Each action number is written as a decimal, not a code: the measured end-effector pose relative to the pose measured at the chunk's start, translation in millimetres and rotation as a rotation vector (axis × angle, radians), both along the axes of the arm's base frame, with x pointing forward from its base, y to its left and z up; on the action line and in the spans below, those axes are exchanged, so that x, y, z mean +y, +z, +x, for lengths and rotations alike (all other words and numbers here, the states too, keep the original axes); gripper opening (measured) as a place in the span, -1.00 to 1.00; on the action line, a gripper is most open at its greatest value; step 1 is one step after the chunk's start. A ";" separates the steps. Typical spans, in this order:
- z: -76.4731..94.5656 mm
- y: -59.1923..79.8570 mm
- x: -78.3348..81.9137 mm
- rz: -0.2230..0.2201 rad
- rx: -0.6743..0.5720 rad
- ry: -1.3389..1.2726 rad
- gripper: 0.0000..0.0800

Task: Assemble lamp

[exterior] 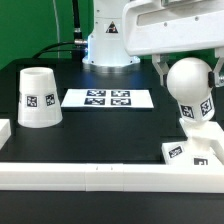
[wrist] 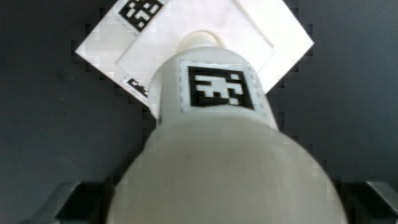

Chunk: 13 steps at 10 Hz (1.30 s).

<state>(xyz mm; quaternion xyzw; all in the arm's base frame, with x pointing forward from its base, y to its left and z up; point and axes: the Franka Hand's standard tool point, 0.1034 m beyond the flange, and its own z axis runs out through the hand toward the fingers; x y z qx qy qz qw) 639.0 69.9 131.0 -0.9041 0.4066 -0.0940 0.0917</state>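
My gripper (exterior: 190, 68) is shut on the round head of the white bulb (exterior: 191, 88) at the exterior view's right. The bulb hangs stem down, its tagged neck just above the flat square base (exterior: 193, 150), which lies against the front rail. In the wrist view the bulb (wrist: 217, 130) fills the frame and its narrow tip points at the middle of the base (wrist: 267, 30); I cannot tell whether the tip touches it. My dark fingers (wrist: 365, 205) flank the bulb's head. The tapered shade (exterior: 39, 97) stands mouth down at the exterior view's left.
The marker board (exterior: 108, 98) lies flat on the black table behind the middle. A long white rail (exterior: 100, 176) runs along the front edge, with a short rail piece (exterior: 5, 133) at the left. The arm's white pedestal (exterior: 108, 45) stands at the back.
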 end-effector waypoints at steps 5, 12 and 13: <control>0.9 -0.1 0.9 0.000 0.000 0.002 0.45; 4.7 0.9 8.7 -0.004 -0.006 0.025 0.45; 4.7 0.9 8.8 -0.004 -0.006 0.028 0.45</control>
